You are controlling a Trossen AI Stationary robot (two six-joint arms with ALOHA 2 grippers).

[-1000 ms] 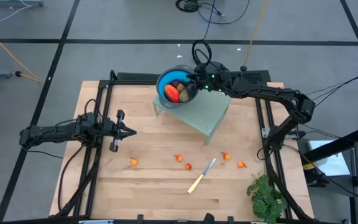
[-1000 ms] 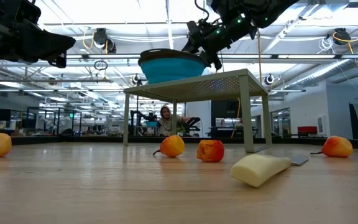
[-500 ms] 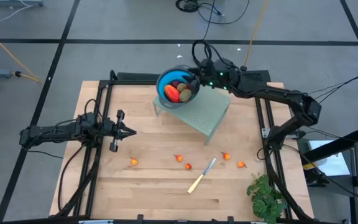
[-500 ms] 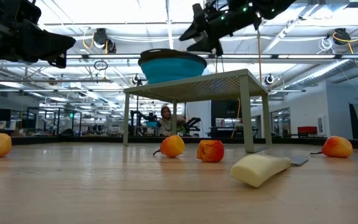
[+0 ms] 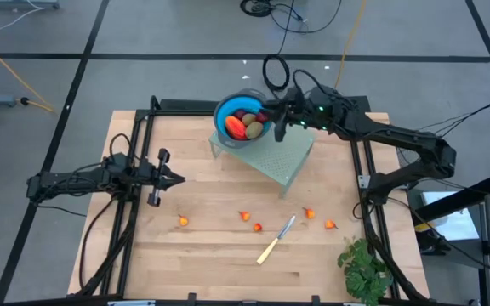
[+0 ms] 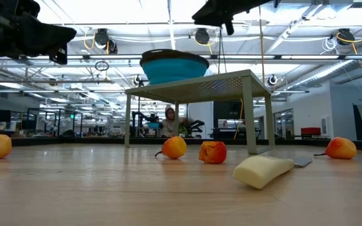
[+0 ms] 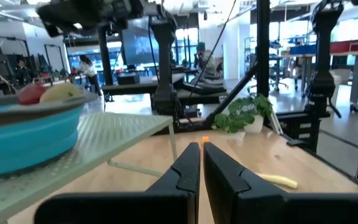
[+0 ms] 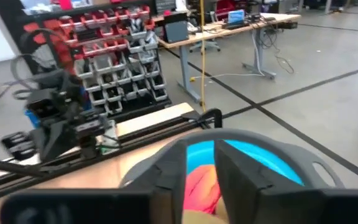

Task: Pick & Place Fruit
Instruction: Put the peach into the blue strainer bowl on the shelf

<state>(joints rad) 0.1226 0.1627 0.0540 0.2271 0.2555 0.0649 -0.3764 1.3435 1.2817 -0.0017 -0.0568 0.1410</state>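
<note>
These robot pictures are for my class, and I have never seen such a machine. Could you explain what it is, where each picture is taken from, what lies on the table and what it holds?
It is a robot with two dark arms at a wooden table. One camera looks straight down, one sits at table height, and one rides on each wrist. A blue bowl of fruit stands on a small green stand. Tiny orange fruits, a knife and a leafy bunch lie on the wood. The right gripper is at the bowl's rim, the left gripper waits shut; neither holds anything.
</note>
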